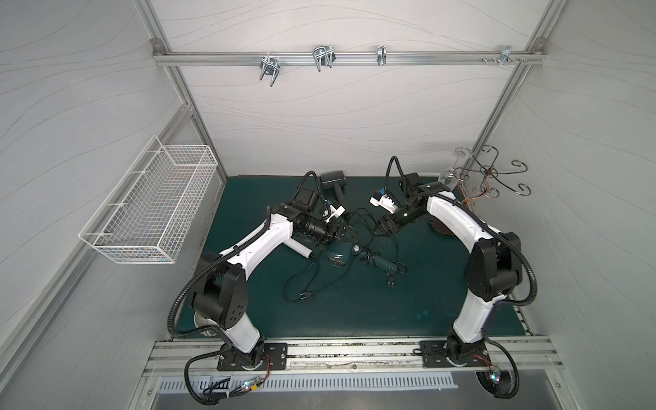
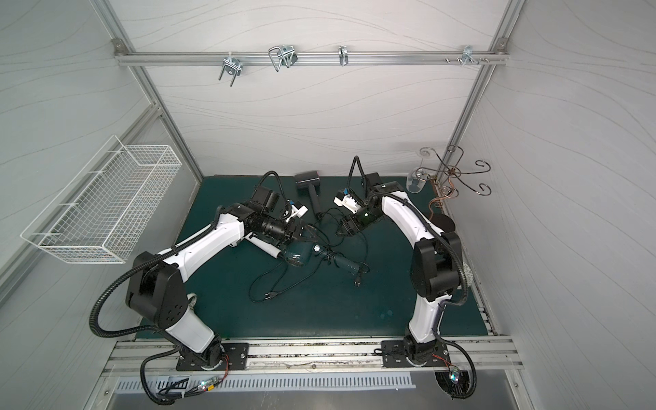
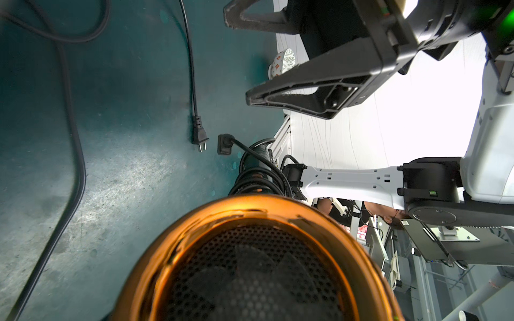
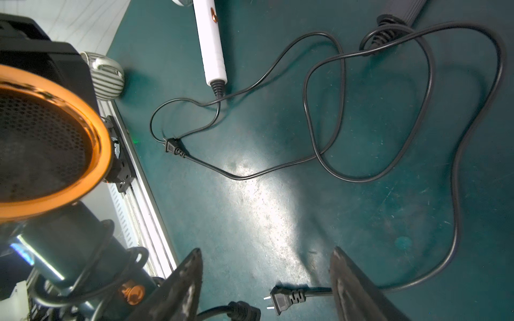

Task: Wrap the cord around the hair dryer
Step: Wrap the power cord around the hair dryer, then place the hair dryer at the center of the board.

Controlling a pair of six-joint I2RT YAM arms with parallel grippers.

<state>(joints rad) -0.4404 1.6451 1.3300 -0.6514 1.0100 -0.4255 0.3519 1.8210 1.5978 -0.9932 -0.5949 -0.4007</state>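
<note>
**Wrap nearly done: dryer (image 1: 335,255) in the left claw (image 1: 342,235), right claw (image 4: 267,250) wide and empty.**

The dryer is over mid-counter (image 1: 408,305). Its rear grille (image 3: 250,278) fills the left wrist view and hides that claw's fingers, so I judge it gripped by the barrel. The cord (image 3: 258,178) coils round the handle (image 1: 381,264), and its plug (image 3: 224,144) sticks out free. The winding looks finished bar this tail. The next move calls for tucking that plug in, not the pronged plug (image 4: 286,298) lying below the right claw. The left arm (image 1: 248,248) and right arm (image 1: 458,220) reach in from the front rail (image 1: 355,349), elbows out, claws facing, near but apart.
</note>
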